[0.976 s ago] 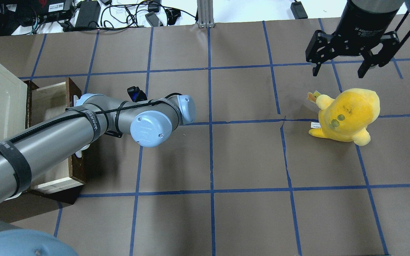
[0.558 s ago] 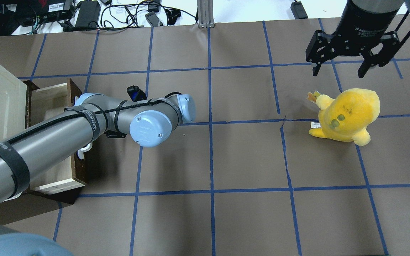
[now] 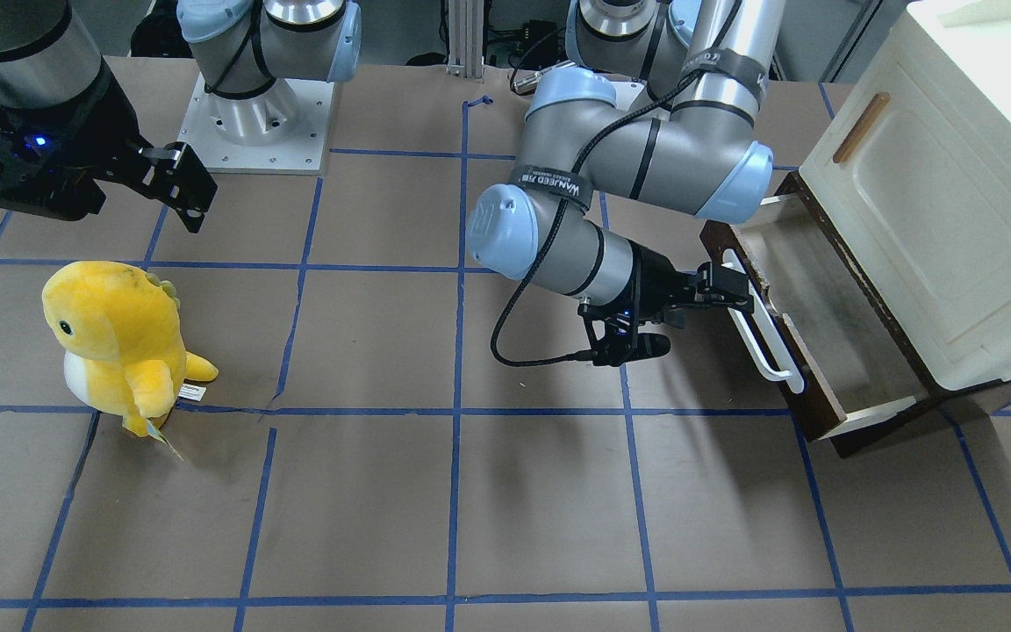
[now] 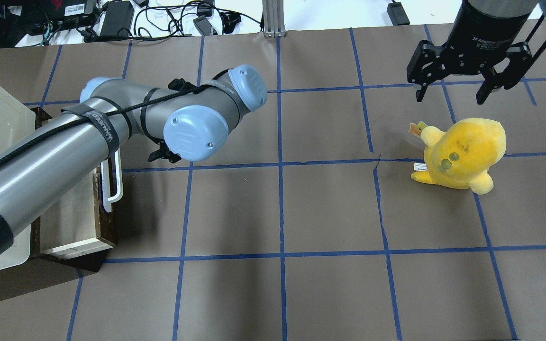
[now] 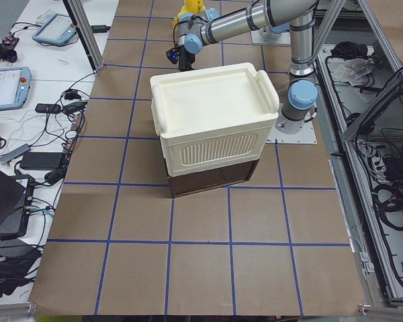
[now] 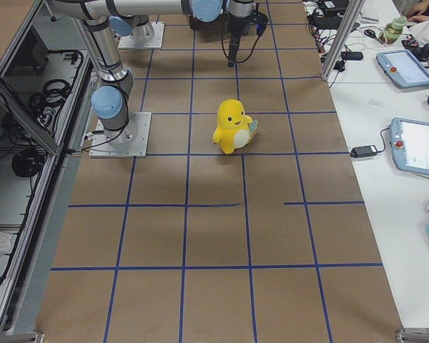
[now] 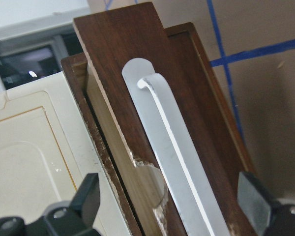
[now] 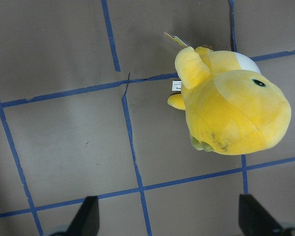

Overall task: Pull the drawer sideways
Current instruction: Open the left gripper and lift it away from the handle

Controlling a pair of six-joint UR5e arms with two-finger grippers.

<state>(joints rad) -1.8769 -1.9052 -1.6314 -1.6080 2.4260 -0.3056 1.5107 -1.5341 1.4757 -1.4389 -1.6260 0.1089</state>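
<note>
The drawer [image 3: 821, 333] stands pulled out from under a cream cabinet [image 3: 927, 219], its pale interior showing. Its dark brown front [image 7: 128, 44] carries a long white bar handle [image 3: 764, 338]. My left gripper [image 3: 723, 285] is open at the handle's far end. In the left wrist view its fingertips [image 7: 87, 196] stand wide apart on either side of the handle [image 7: 177, 147], not closed on it. In the overhead view my left arm hides the gripper and the handle [image 4: 114, 182] shows below it. My right gripper [image 4: 453, 94] is open and empty, hovering beyond a yellow plush [image 4: 462, 151].
The yellow plush [image 3: 119, 342] sits on the brown paper-covered table with its blue tape grid, far from the drawer. The cream cabinet [image 5: 215, 114] sits over the drawer at the table's left end. Cables and power bricks [image 4: 116, 19] lie beyond the far edge.
My left arm has swung toward the table's far side along the drawer front, uncovering most of the white handle. The drawer stays open in the same place. The right arm has not moved.
</note>
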